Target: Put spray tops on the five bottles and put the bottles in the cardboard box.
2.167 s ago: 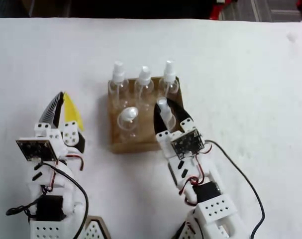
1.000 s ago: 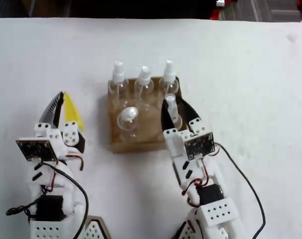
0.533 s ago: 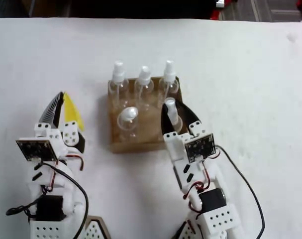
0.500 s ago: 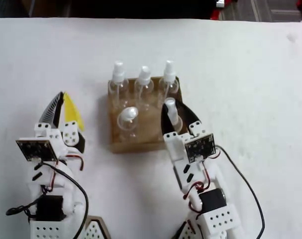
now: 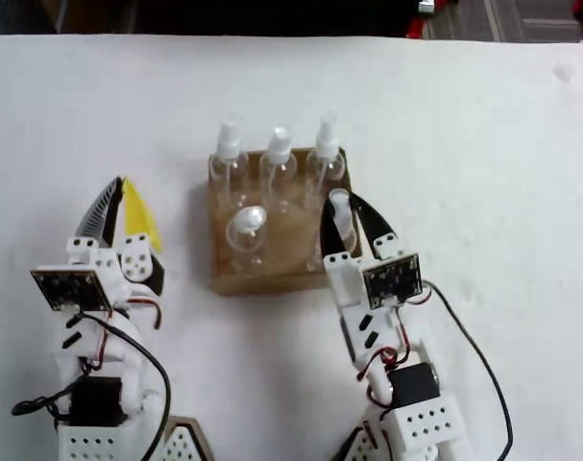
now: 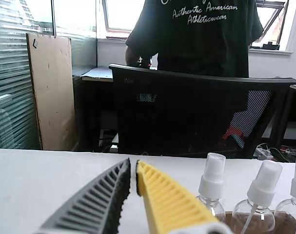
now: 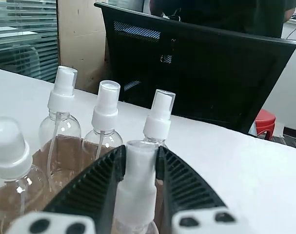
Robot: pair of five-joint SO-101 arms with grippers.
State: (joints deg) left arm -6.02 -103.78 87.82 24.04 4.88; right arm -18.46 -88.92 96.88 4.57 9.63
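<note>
Over box [image 5: 262, 282], R hand [image 5: 342, 204], bottle [image 5: 340, 230] shifted rightward

white table [image 5: 483, 144] is lying bare toward its far edge | black mesh-backed chair [image 6: 187, 112] is standing just beyond that far edge | brown board [image 6: 50, 92] is leaning upright beside the chair, next to the slatted blinds [image 6: 11, 73] | red stool [image 7: 262, 122] is sitting on the floor past the chair
</note>
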